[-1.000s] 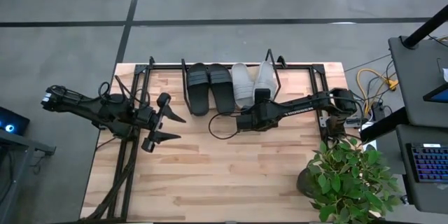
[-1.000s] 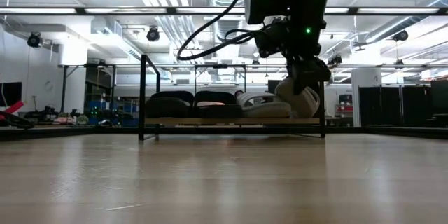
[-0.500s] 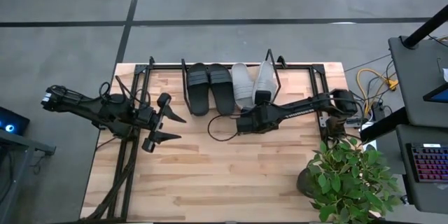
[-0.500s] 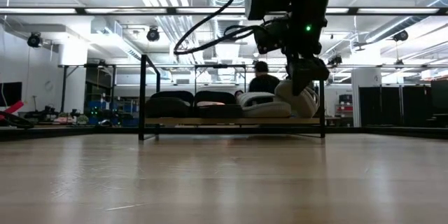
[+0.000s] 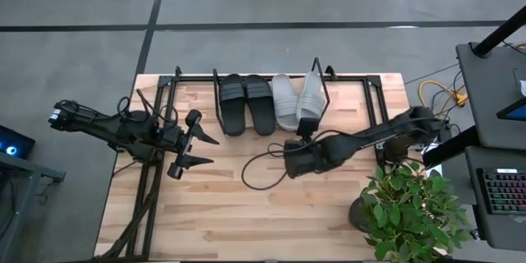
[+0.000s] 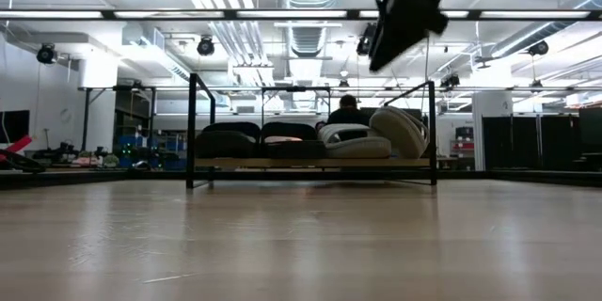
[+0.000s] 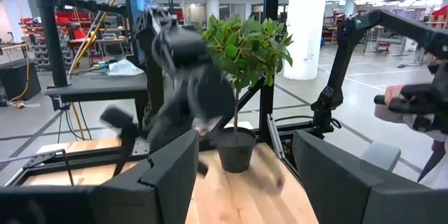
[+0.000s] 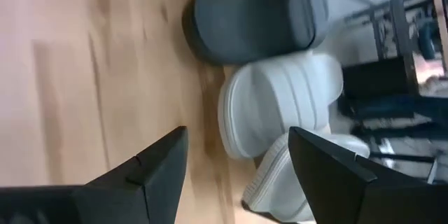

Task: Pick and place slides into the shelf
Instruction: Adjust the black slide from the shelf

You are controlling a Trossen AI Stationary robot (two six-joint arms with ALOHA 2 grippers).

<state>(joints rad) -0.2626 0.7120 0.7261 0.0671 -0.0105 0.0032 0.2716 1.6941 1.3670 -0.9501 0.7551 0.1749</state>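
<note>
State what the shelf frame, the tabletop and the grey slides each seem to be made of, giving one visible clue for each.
Shelf: probably black-coated metal, since it is thin, rigid bent rod.
Tabletop: light wood, apparently butcher-block, given its visible grain and joined strips.
Grey slides: likely moulded foam or rubber with a matte finish, judging by the thick rounded edges and ribbed strap; the exact material cannot be told.

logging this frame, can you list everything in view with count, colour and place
black slides: two, matte black, flat side by side in the shelf
grey slides: two, light grey, right of the black pair; the rightmost is tilted on edge
shelf: one, black wire frame, along the table's far edge
table: one, light wood
potted plant: one, green, table's near right corner
person: one, dark top, beyond the shelf in the low view
left gripper: open, empty, left side of table
right gripper: open, empty, just in front of the grey slides
</note>
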